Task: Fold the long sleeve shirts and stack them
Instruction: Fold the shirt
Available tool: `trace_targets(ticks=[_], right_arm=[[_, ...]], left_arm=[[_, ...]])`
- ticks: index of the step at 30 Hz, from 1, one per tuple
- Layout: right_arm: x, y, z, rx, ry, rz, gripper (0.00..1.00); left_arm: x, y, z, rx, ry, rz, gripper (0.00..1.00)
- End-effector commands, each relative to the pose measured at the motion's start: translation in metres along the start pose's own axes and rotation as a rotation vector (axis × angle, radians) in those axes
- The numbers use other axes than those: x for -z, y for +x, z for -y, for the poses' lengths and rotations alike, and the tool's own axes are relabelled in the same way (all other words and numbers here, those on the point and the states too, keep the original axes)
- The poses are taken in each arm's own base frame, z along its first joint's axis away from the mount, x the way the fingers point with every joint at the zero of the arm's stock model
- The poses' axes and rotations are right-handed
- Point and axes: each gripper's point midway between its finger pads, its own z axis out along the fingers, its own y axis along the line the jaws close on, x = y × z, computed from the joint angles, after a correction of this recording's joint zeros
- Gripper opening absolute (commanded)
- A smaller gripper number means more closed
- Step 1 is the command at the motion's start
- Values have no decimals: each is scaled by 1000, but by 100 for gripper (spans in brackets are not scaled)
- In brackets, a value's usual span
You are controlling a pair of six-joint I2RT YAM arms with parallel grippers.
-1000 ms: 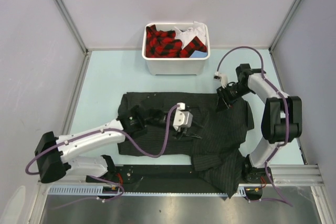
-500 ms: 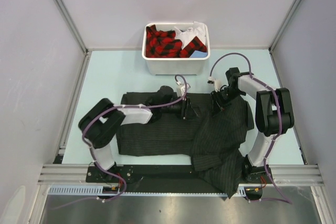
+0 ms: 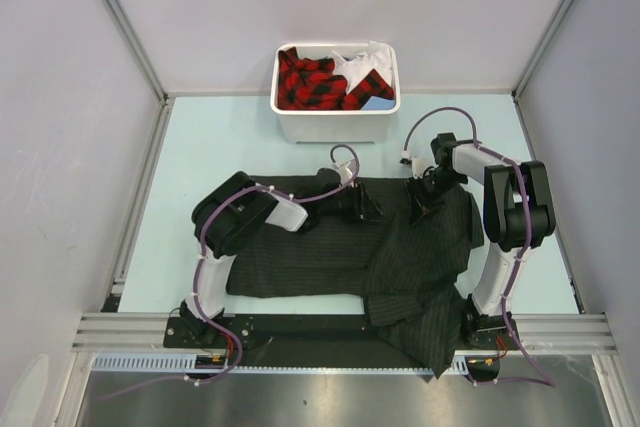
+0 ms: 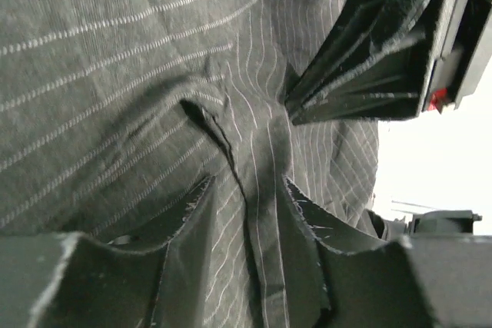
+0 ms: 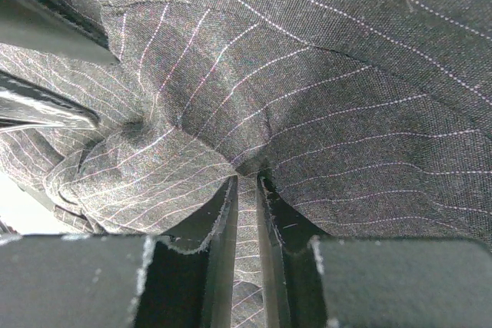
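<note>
One long sleeve shirt (image 3: 330,247), dark with fine pale pinstripes, lies spread across the table, and a rumpled part (image 3: 425,327) hangs over the near edge. My left gripper (image 3: 362,205) is pressed down on the shirt, in from its far edge. In the left wrist view it (image 4: 247,190) is open, its fingers straddling a raised fold of the cloth (image 4: 265,151). My right gripper (image 3: 415,197) sits just to its right on the same shirt. The right wrist view shows it (image 5: 247,183) shut on a thin pinch of shirt (image 5: 307,74), with puckers spreading from its tips.
A white bin (image 3: 335,125) at the back holds red-and-black plaid and white garments. Walls with metal posts stand on three sides. The two grippers are a few centimetres apart, and the right one (image 4: 369,59) shows in the left wrist view.
My left arm swung from above the shirt's middle down onto the cloth, beside the right gripper. The right gripper moved down and its jaws narrowed on the cloth.
</note>
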Motion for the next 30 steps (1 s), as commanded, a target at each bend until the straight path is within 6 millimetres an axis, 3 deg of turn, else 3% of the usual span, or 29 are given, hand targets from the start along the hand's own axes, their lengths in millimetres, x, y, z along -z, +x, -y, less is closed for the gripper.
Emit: trace_targets(ticks=[1, 5, 9, 13, 19, 26, 30], right_arm=[[1, -1, 10, 0, 42, -2, 20], [-1, -1, 12, 1, 46, -6, 20], [-1, 0, 12, -1, 45, -6, 20], [-2, 0, 13, -2, 48, -9, 20], [-2, 2, 18, -1, 67, -14, 19], [0, -1, 32, -6, 143, 4, 16], [0, 1, 36, -1, 162, -2, 16]], left_arm=[[-12, -27, 17, -9, 61, 81, 43], [-23, -27, 21, 3, 88, 83, 43], [-31, -22, 12, 36, 88, 86, 44], [-34, -17, 21, 49, 128, 79, 44], [-16, -12, 33, 9, 128, 59, 31], [2, -29, 25, -93, -7, 34, 1], [7, -27, 18, -123, -61, -3, 0]])
